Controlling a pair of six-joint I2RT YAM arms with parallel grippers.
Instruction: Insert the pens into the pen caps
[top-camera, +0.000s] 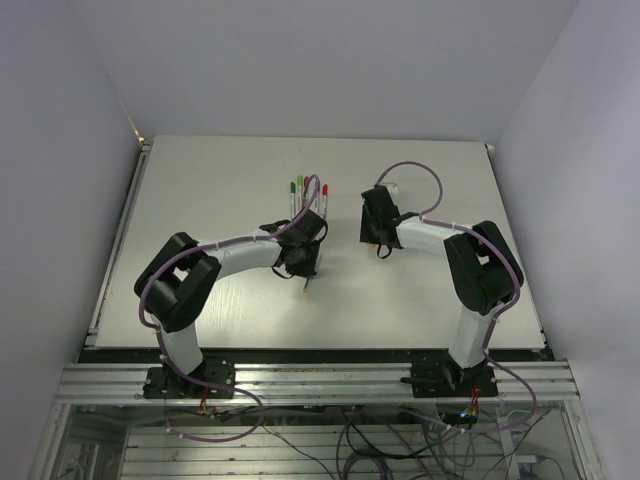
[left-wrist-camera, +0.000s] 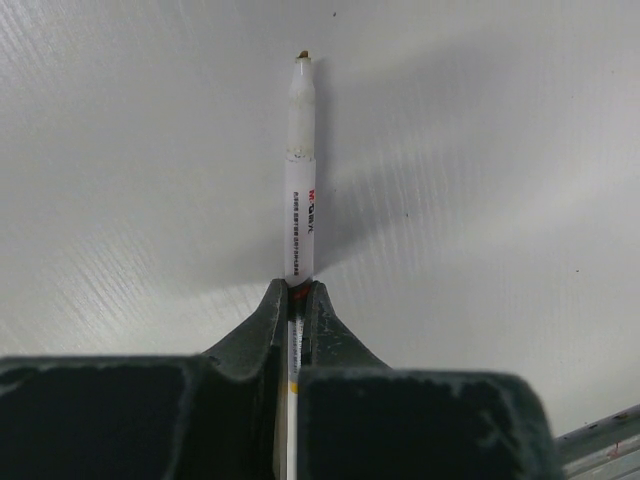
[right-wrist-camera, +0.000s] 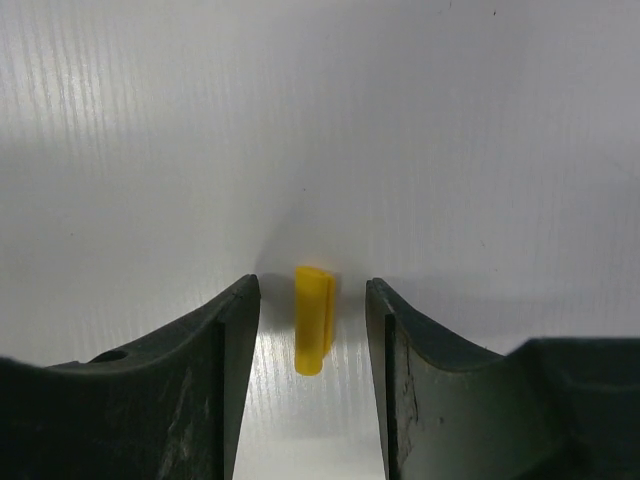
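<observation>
**Left claw grips a pen; yellow cap lies loose between the open right jaws**

The left claw (left-wrist-camera: 296, 292) is clenched on a white pen (left-wrist-camera: 301, 180). The jaws pinch the barrel near its middle. About half of the pen sticks straight out past the fingertips, with the bare tip farthest from the claw. The tip is small and dark, and its colour is hard to tell. From above, this claw hangs over the middle of the table (top-camera: 200, 200), with the held pen pointing down and toward the near edge.

The right claw (right-wrist-camera: 312, 285) is released, its jaws spread apart and low over the table. A yellow cap (right-wrist-camera: 314, 330) lies flat on the surface in the gap between them, lengthwise along the jaws. It sits roughly centred, with a sliver of bare table on each side, so neither finger touches it.

The other pens (top-camera: 306, 192) lie side by side in a small group on the far side of the left claw. Their ends show green, purple and red. They are well apart from the right claw and its cap.
</observation>
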